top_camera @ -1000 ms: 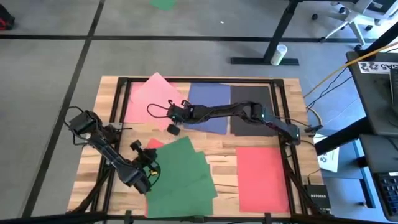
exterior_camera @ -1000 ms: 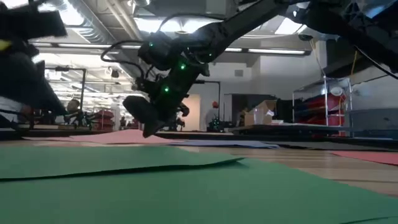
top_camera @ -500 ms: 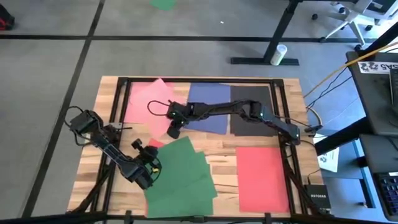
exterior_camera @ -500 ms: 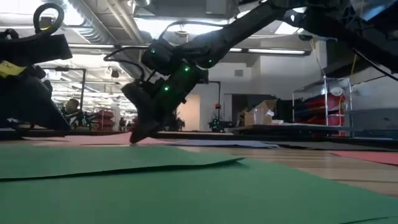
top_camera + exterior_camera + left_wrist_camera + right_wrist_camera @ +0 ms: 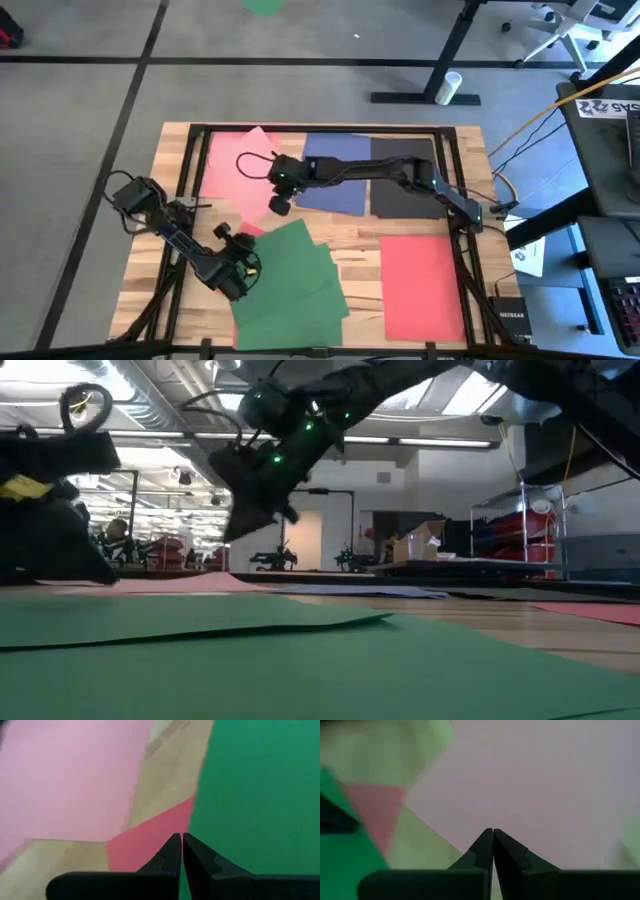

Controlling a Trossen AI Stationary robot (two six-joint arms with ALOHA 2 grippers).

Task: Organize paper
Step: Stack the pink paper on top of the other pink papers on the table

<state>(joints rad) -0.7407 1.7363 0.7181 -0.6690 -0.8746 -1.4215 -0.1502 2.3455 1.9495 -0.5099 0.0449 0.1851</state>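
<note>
As seen from above, the counter point(image 5: 360, 255) carries paper in several colours: pink paper point(image 5: 232, 160) at the far left, a blue sheet point(image 5: 335, 185) beside it, a black sheet point(image 5: 400, 180) next to that, a red sheet point(image 5: 422, 285) at the near right, and overlapping green sheets point(image 5: 290, 280) at the near centre. A small red corner point(image 5: 247, 230) shows at the far-left edge of the green sheets. The right end effector point(image 5: 281, 204) sits over the near edge of the pink paper, its arm reaching across the blue and black sheets. The left end effector point(image 5: 246, 270) sits at the left edge of the green sheets.

From the low view, the right end effector point(image 5: 252, 520) hangs clear above the paper. The green sheets point(image 5: 300, 660) fill the foreground, one edge slightly lifted.

From the left wrist view, the left end effector point(image 5: 180, 845) is closed with fingertips together, gripping nothing, over the line where the red corner point(image 5: 145, 845) meets the green sheets point(image 5: 260, 790); pink paper point(image 5: 70, 780) lies beyond.

From the right wrist view, the right end effector point(image 5: 493, 840) is closed and empty above the pink paper point(image 5: 545, 780).
</note>
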